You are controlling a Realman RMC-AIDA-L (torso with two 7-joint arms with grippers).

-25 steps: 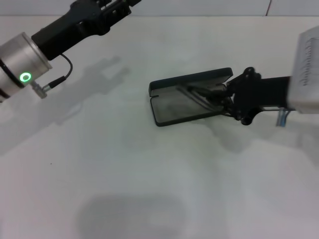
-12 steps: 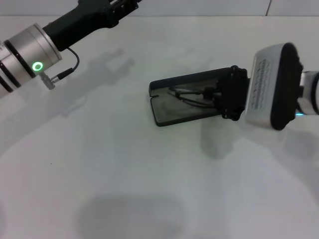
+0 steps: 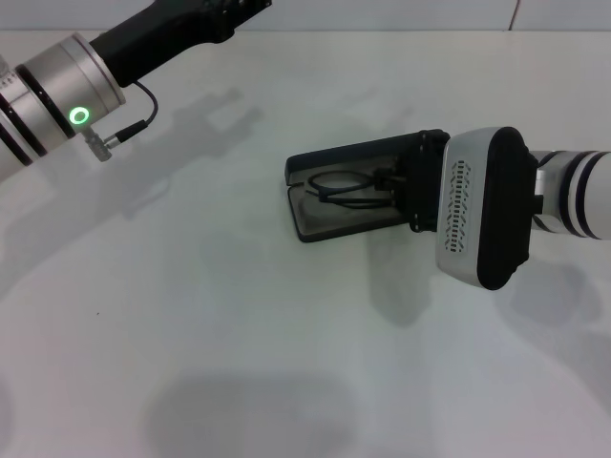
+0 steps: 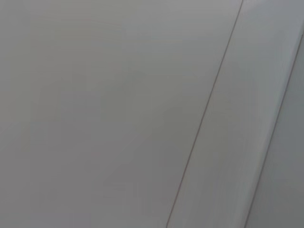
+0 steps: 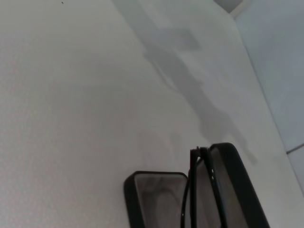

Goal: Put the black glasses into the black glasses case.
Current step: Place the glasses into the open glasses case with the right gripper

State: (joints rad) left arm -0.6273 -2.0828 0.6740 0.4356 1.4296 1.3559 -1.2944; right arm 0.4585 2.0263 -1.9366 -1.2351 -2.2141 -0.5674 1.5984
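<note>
Where the white bench (image 3: 239, 334) stretches out in front of the robot, the black glasses case (image 3: 329, 218) lies open a little right of the middle, its lid standing up along the far edge and its greyish lining facing upward. The black glasses (image 3: 346, 186) sit inside the open case, their thin frame and slim arms showing against the lid and the tray, with the end nearest the robot's right side hidden behind the arm. The right gripper (image 3: 412, 196) reaches in from the right, pressed up against that end of the case and the glasses; it has a bulky white and black wrist housing, and it is still clamped on the glasses. In the right wrist view the case (image 5: 142, 199) appears from close by, open, with the frame of the glasses (image 5: 202, 190) standing on edge between the tray and the lid. The left arm (image 3: 67, 95) is raised at the far left corner, well apart from the case, a green ring lit on its silver wrist; its gripper is partly out of sight, and its own camera shows only a plain pale surface.
</note>
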